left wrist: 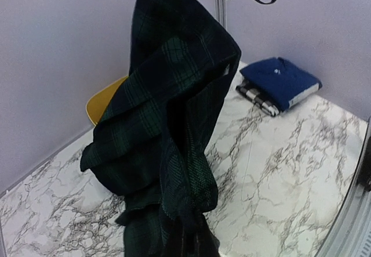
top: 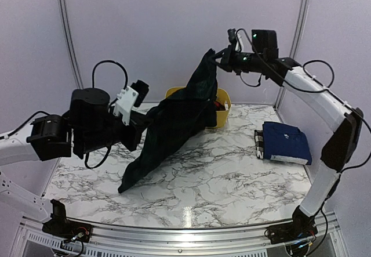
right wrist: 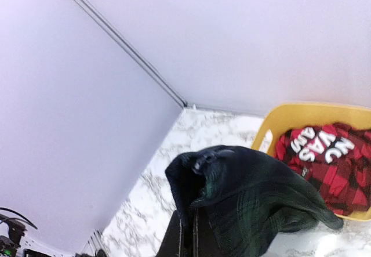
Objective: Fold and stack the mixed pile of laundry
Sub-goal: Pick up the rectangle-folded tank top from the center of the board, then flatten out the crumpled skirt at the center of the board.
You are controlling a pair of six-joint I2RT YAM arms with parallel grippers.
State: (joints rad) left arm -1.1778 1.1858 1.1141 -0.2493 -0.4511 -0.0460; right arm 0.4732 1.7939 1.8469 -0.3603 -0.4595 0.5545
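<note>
While both arms hold it between them, the dark green-navy tartan garment (top: 174, 129) hangs stretched over the middle of the marble surface (top: 232, 176). Its lowest corner appears to touch the surface at the near left. The right end effector (top: 223, 60) is raised high at the far side and is closed on the garment's top corner. The left end effector (top: 141, 123) sits lower on the left, closed on the cloth's left edge, and in the left wrist view the fabric bunches in folds right at its fingers (left wrist: 185, 242). Behind the garment, at the far edge, stands the yellow tub (top: 223, 103), with the red-and-black checked garment (right wrist: 330, 164) lying inside it. On the right of the surface, well apart from the tub, the plain navy blue garment (top: 284, 141) lies folded on top of a black-and-white checked piece (top: 259, 144).
</note>
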